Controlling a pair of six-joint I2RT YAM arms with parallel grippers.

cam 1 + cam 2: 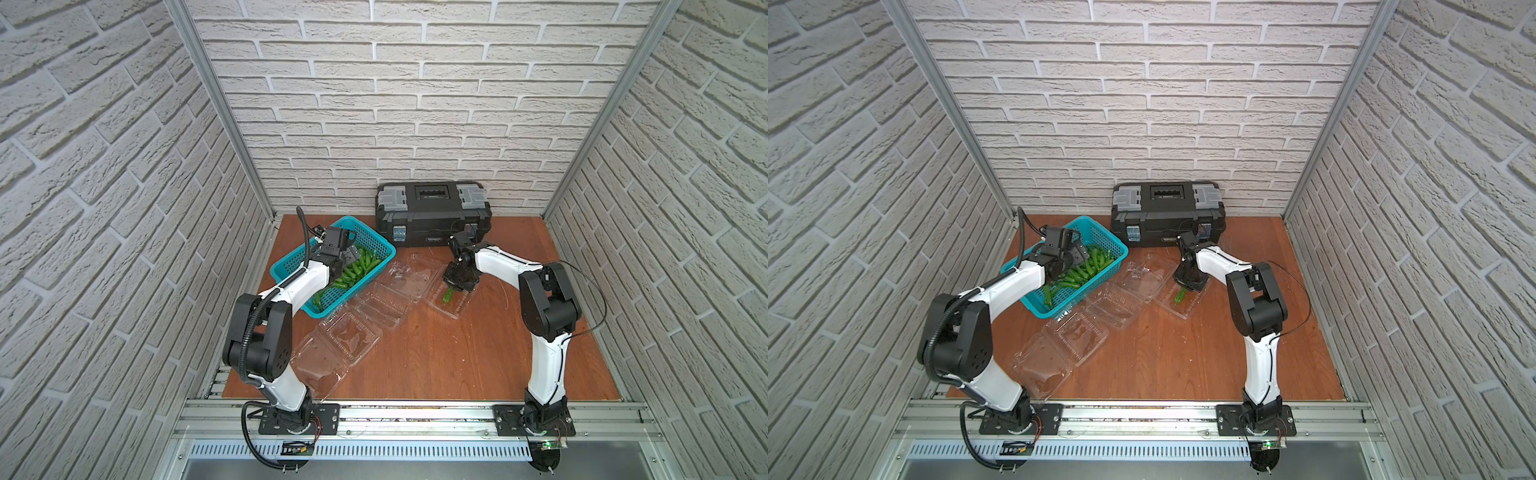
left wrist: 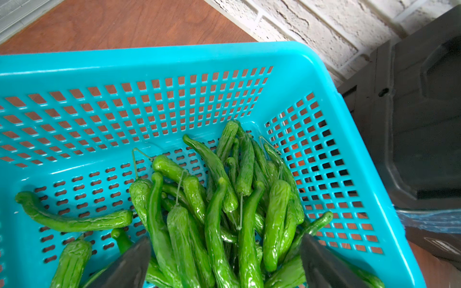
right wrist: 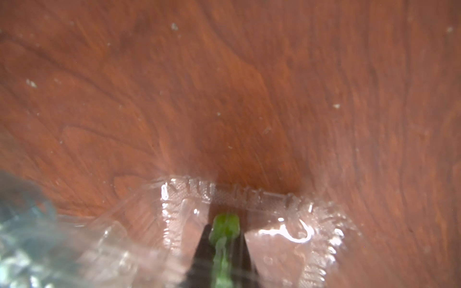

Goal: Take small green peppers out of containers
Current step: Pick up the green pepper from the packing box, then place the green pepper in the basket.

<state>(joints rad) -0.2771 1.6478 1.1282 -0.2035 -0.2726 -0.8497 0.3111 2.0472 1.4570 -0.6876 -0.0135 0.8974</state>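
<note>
Several small green peppers (image 1: 358,269) (image 2: 214,212) lie heaped in a teal basket (image 1: 376,237) (image 2: 174,54). My left gripper (image 1: 351,254) (image 2: 224,239) hangs open just over that heap, holding nothing. Three clear containers lie open on the wooden floor: a near one (image 1: 332,353), a middle one (image 1: 382,306) and a right one (image 1: 456,309). My right gripper (image 1: 452,290) (image 3: 224,230) reaches down into the right container, shut on a single green pepper (image 1: 447,295) (image 3: 225,222). The near and middle containers look empty.
A black toolbox (image 1: 432,208) with grey latches stands against the back wall, just behind the right arm and next to the basket. Brick walls close in three sides. An aluminium rail (image 1: 415,415) carrying both arm bases runs along the front.
</note>
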